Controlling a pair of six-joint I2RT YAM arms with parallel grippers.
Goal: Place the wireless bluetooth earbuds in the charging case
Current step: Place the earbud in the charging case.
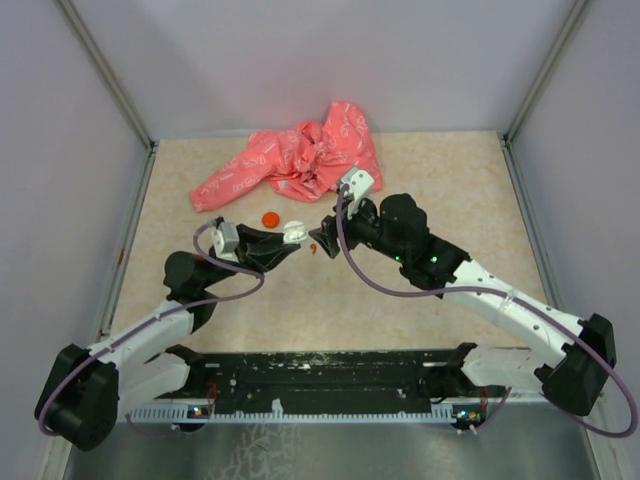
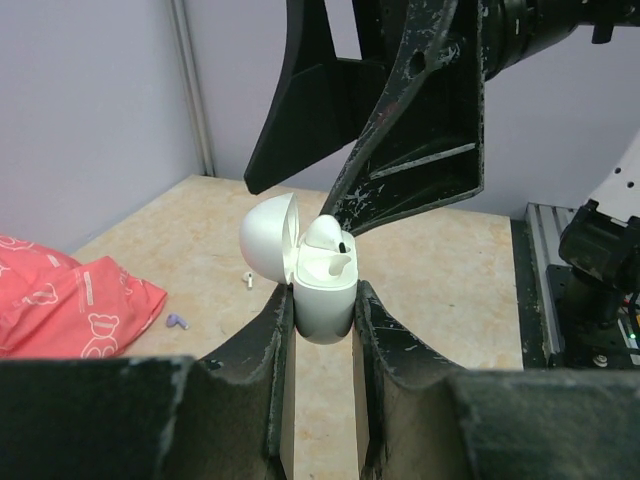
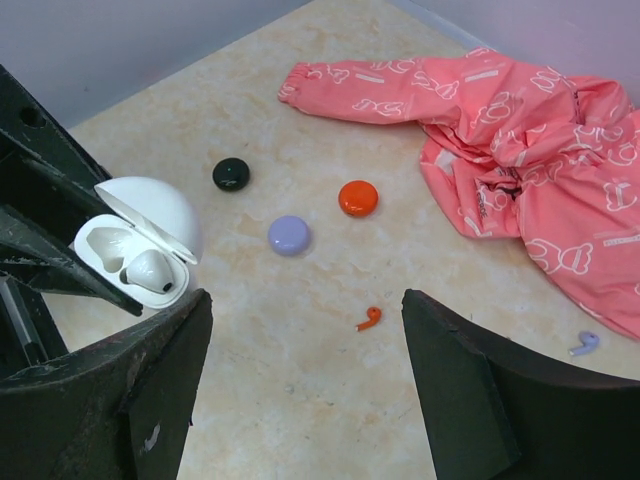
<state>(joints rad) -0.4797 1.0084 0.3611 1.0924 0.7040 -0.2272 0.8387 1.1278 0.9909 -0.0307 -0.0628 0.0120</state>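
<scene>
Both arms reach inward, tips nearly meeting; left gripper [image 2: 322, 315] clamps a white case [image 2: 325, 275]; right gripper [image 3: 305, 320] — jaws spread wide.

Top cam high, far; wrist cams close; all see pink cloth [image 1: 300, 160].

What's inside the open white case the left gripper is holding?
One white earbud sits in the white case; the socket beside it looks empty. The left gripper covers the case's lower sides.
</scene>
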